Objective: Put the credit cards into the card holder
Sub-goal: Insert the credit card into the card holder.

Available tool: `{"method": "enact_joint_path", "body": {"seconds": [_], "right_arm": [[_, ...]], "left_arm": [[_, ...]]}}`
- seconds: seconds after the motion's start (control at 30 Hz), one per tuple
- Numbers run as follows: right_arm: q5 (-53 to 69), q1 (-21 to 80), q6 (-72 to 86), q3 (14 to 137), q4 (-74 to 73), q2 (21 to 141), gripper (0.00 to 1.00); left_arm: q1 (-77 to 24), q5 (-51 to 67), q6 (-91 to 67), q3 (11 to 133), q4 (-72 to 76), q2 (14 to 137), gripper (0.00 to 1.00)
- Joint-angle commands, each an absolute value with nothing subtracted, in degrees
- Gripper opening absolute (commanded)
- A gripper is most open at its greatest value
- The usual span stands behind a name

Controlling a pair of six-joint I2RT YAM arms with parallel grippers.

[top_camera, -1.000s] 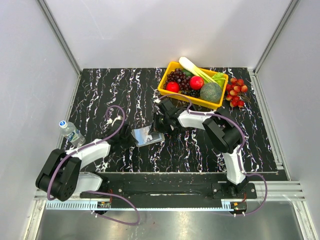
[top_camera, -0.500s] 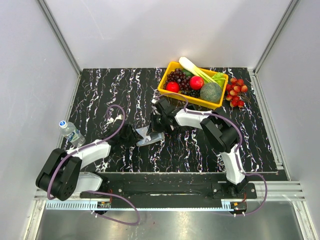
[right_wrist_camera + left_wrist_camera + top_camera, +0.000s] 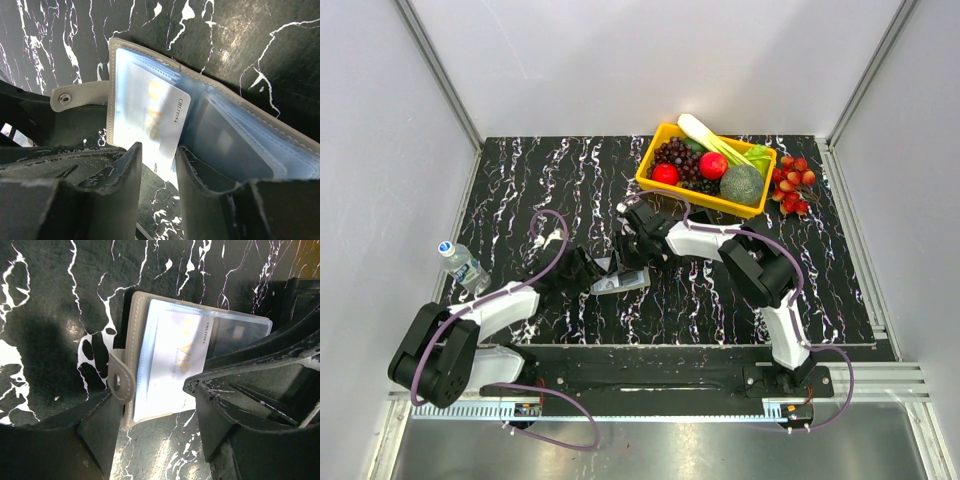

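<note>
The card holder (image 3: 618, 278) is a grey folding case with a snap strap and clear sleeves, lying open on the black marbled table. A pale credit card (image 3: 175, 360) with gold letters sits in its front sleeve, and a darker card (image 3: 235, 332) shows in the sleeve behind. My left gripper (image 3: 155, 435) is open, its fingers on either side of the holder's (image 3: 131, 340) near edge by the strap. My right gripper (image 3: 159, 175) is open at the other side. The pale card's (image 3: 150, 115) corner lies in the gap between its jaws.
A yellow basket (image 3: 665, 185) of fruit and vegetables stands at the back right, with a bunch of red berries (image 3: 792, 185) beside it. A small water bottle (image 3: 463, 265) lies at the table's left edge.
Both grippers have gone from shut to open. The card holder, held up tilted between them before, has come down onto the table, and both arms have stayed about in place.
</note>
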State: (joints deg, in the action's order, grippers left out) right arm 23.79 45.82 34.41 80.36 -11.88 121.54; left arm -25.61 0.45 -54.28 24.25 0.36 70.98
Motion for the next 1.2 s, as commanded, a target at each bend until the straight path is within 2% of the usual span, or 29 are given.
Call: {"method": "enact_joint_path", "body": {"seconds": [0.0, 0.27, 0.4, 0.43, 0.47, 0.57, 0.87, 1.0, 1.07, 1.17], "right_arm": [[23.3, 46.8, 30.9, 80.2, -14.8, 120.7, 0.41], [26.8, 46.8, 31.0, 80.7, -11.7, 121.2, 0.37], [27.1, 46.9, 31.3, 81.2, -11.7, 121.4, 0.25], [27.0, 47.0, 31.4, 81.3, -11.7, 121.4, 0.18], [27.2, 46.9, 31.5, 81.5, -11.7, 121.5, 0.16], [28.4, 47.3, 31.5, 82.7, -12.2, 122.5, 0.29], [30.2, 47.5, 32.6, 84.6, -12.6, 124.5, 0.34], [26.9, 47.5, 32.1, 84.3, -14.2, 123.5, 0.34], [23.6, 47.4, 31.6, 82.6, -14.2, 121.3, 0.36], [19.6, 46.6, 30.5, 81.2, -14.4, 117.0, 0.38]], "left_arm": [[-25.7, -2.0, -53.7, 23.6, -2.8, 71.5, 0.63], [-25.6, -0.4, -52.5, 24.0, -0.8, 71.7, 0.61], [-25.7, 1.3, -52.2, 23.6, 1.3, 71.5, 0.56], [-25.7, 1.8, -52.3, 23.6, 1.8, 71.4, 0.56], [-25.6, 2.2, -52.3, 23.4, 2.3, 71.3, 0.55], [-25.9, 3.1, -52.2, 23.1, 3.4, 71.5, 0.55], [-26.0, 3.3, -52.3, 22.9, 3.5, 71.2, 0.54], [-26.0, 1.8, -52.3, 23.0, 1.6, 70.8, 0.53], [-26.0, 0.4, -52.1, 23.6, 0.1, 70.2, 0.34], [-26.0, -2.3, -51.8, 24.3, -3.3, 68.9, 0.15]]}}
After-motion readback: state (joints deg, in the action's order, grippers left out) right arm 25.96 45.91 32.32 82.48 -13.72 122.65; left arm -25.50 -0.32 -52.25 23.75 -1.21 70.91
